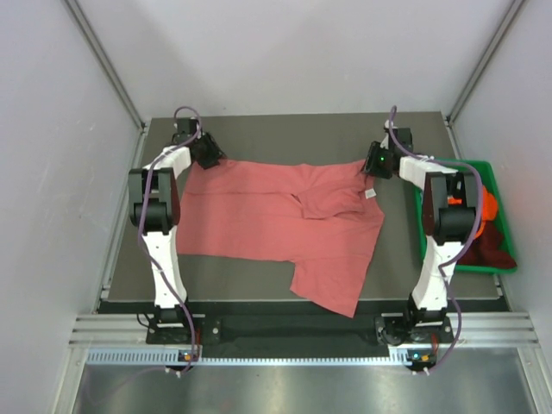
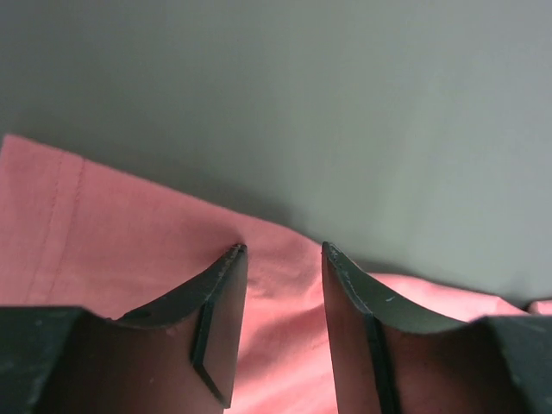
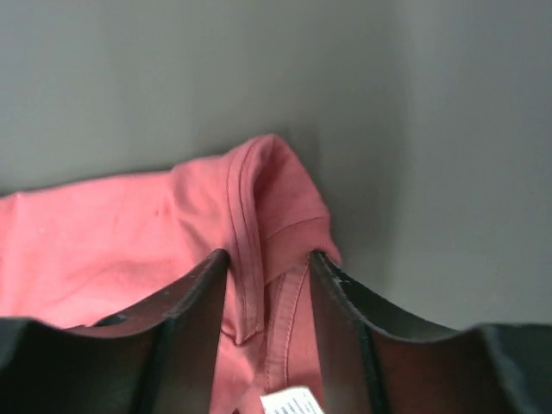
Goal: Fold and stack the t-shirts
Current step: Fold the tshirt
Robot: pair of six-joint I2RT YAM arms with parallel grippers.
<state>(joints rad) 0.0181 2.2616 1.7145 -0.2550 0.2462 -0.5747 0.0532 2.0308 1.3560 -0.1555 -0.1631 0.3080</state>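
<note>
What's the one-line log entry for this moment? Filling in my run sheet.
phase: spreading | salmon-pink t-shirt: flat on table | left gripper: fingers straddle far edge | right gripper: fingers straddle collar

Even, soft light from overhead fills the room, with no glare. Just beyond the left gripper [image 2: 283,250] a faint shadow edges the salmon-pink shirt [image 2: 129,233]. Both wrist views show their fingers plainly.

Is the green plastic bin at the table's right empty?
No: the green plastic bin holds bright orange and dark maroon cloth.
</note>
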